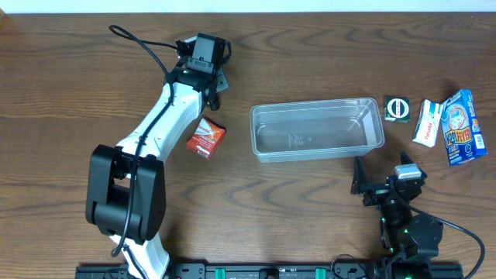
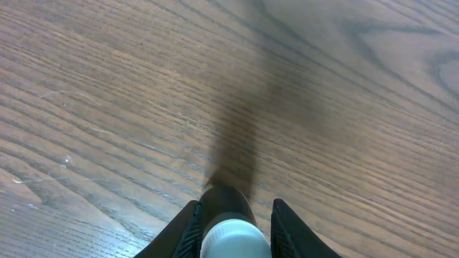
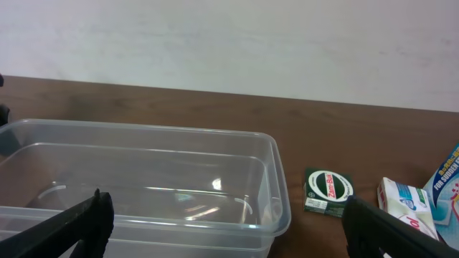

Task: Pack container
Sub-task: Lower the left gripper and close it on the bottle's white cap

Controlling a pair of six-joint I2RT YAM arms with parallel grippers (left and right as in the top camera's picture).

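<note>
The clear container (image 1: 316, 104) lies empty at the table's middle; it also fills the left of the right wrist view (image 3: 143, 129). My left gripper (image 1: 215, 87) is just left of the container, toward the back of the table. In its wrist view the fingers (image 2: 235, 206) sit close on both sides of a dark bottle with a white cap (image 2: 229, 240), above bare wood. The bottle is hidden under the gripper in the overhead view. My right gripper (image 1: 384, 175) is wide open and empty (image 3: 229, 229), just in front of the container's right end.
A red box (image 1: 205, 138) lies left of the container, beside the left arm. Right of the container lie a green box (image 1: 397, 108) (image 3: 328, 190), a white box (image 1: 426, 122) (image 3: 405, 197) and a blue box (image 1: 463, 128) (image 3: 448, 186).
</note>
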